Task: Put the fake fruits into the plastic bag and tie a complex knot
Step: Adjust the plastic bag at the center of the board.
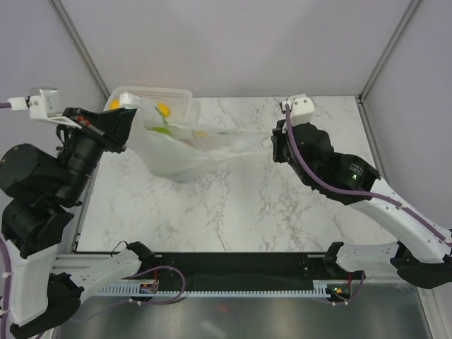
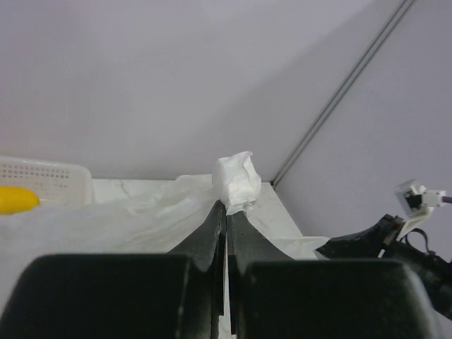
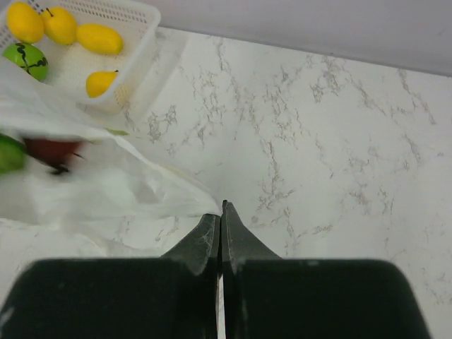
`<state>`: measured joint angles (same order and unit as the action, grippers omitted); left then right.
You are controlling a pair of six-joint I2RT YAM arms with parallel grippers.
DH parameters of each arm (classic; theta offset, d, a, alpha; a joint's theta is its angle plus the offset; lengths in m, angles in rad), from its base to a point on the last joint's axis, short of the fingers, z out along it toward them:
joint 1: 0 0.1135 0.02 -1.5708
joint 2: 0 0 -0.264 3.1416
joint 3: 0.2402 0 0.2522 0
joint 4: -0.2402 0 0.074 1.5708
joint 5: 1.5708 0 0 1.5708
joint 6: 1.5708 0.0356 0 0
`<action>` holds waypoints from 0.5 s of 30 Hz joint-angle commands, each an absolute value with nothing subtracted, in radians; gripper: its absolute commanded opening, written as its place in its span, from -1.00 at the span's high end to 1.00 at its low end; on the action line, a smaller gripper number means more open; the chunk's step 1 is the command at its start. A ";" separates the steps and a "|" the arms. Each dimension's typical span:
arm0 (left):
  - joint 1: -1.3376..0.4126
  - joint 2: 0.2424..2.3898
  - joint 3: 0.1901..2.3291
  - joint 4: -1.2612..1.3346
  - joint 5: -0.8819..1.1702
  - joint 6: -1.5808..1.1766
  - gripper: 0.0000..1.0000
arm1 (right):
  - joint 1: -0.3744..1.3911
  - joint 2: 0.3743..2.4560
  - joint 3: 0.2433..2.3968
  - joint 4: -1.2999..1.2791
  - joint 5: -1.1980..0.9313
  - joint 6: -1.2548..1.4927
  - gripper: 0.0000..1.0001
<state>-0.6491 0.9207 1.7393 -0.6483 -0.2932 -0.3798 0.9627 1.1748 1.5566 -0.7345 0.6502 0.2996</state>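
So both arms have this thin crinkly translucent white plastic bag (image 1: 185, 152) stretched out between them over the white marble-look worktop (image 1: 233, 205), in the upper middle of the overhead view. The left hand (image 1: 126, 121) is clamped tight on the bag's left end, over in the upper left of the frame. The right hand (image 1: 277, 139) is pinched closed on the other end, a bit right of centre. The bag sags in a belly between the two. Whether its bottom touches the worktop, I can't tell.

On the left wrist camera the black fingers (image 2: 208, 236) are pressed flat together, with a scrunched white lump (image 2: 236, 182) of bag plastic poking out just past the tips. Can't say if that's a proper knot or just a wad.

On the right wrist camera the bag narrows to a point that runs straight into the closed fingertips at the bottom middle. Through the plastic at the left edge you can make out a dark red fake fruit (image 3: 51, 150) and a green fake fruit (image 3: 7, 152), both kinda blurry.

Behind the bag, upper left of that same view, sits a rigid white perforated basket (image 3: 138, 39). In it are two yellow lemons (image 3: 25, 21), a yellow mango (image 3: 99, 39), a smaller yellow fruit (image 3: 101, 82) and a green fruit with black squiggles (image 3: 25, 60).
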 commanded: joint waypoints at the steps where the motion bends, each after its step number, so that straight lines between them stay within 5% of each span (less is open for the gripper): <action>1: -0.643 0.949 1.688 -0.681 -0.290 -0.345 0.95 | 0.917 1.085 1.549 -0.661 0.652 0.350 1.00; 15: -0.640 1.003 1.537 -0.652 -0.344 -0.367 0.95 | 0.839 1.152 1.606 -0.660 0.476 0.267 1.00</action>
